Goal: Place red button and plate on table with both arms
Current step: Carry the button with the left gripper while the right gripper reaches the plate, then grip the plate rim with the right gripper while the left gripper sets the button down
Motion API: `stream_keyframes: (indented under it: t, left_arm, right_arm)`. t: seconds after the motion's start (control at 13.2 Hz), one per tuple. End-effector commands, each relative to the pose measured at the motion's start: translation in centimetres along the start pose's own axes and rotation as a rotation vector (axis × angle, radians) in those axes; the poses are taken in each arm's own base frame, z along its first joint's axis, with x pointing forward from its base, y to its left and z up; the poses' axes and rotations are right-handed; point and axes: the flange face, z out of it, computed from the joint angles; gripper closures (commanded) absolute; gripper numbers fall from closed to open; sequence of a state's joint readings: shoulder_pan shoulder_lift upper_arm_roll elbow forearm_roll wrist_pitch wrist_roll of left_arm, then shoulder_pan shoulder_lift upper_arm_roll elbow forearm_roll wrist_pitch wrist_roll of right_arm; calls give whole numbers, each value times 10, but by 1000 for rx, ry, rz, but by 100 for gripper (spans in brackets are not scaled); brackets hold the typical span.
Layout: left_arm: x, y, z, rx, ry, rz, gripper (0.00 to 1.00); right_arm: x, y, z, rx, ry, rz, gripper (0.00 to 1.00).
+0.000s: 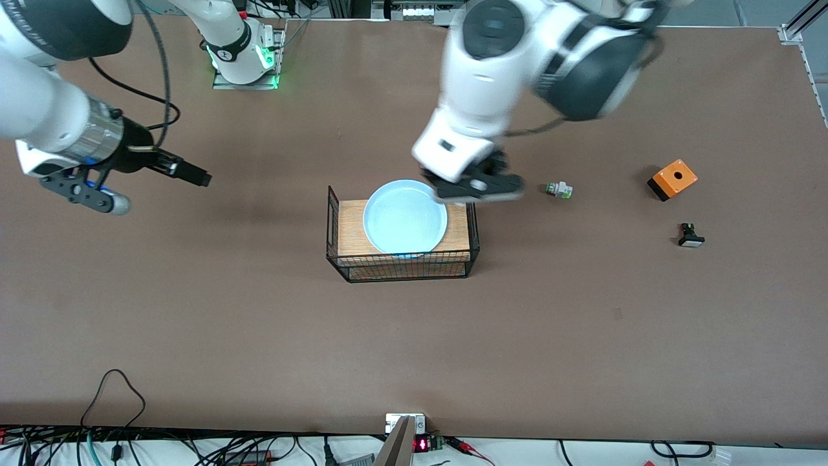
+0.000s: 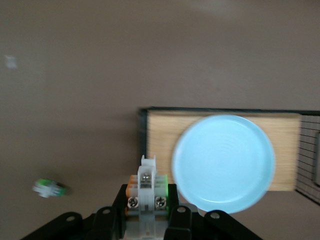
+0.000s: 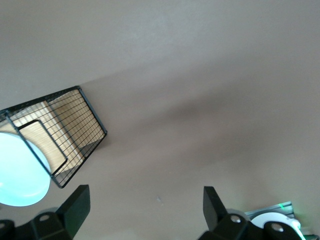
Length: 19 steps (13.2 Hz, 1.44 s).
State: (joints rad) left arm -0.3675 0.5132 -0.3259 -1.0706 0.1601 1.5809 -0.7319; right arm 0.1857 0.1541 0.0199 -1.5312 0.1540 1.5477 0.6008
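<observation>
Now red button (image 2: 146, 192) sat clamped between left gripper (image 2: 145, 220) fingers (image 2: 111, 216), over rack edge beside plate (image 1: 405, 217). Plate rested on wire rack (image 1: 401, 264). Right gripper (image 3: 142, 210) hung wide apart, empty, over table (image 1: 259, 336). No readable writing.

Wire rack (image 1: 402, 266), white-green part (image 1: 559, 190), orange box (image 1: 673, 178), black button (image 1: 690, 236).

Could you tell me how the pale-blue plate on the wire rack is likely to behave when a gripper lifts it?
The plate looks rigid and shallow, so it should keep its shape. Its smooth surface may prove slippery between jaws. It overhangs the rack on the edge farther from the front camera, so a push there might tip it.
</observation>
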Motion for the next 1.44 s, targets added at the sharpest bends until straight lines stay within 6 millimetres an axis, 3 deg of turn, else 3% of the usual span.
stream_keyframes:
  t: [0.0, 0.23, 0.45, 0.68, 1.13, 1.36]
  left_arm:
    - [28, -77, -23, 31, -27, 55, 99]
    - [51, -144, -39, 16, -48, 119, 100]
    - [76, -216, -37, -56, -100, 131, 100]
    - [84, -275, -30, -38, -169, 163, 100]
    - [77, -358, 13, 24, -241, 146, 100]
    - [58, -390, 52, 38, -227, 165, 100]
  right_arm:
    - [-8, -42, 19, 33, -3, 31, 0]
    - [-17, -87, 44, 101, -18, 101, 0]
    - [-47, -141, 75, 102, -2, 202, 0]
    - [-68, -173, 103, 87, -15, 275, 0]
    - [-96, -214, 142, 50, 35, 226, 0]
    - [-91, -221, 156, 84, 18, 312, 0]
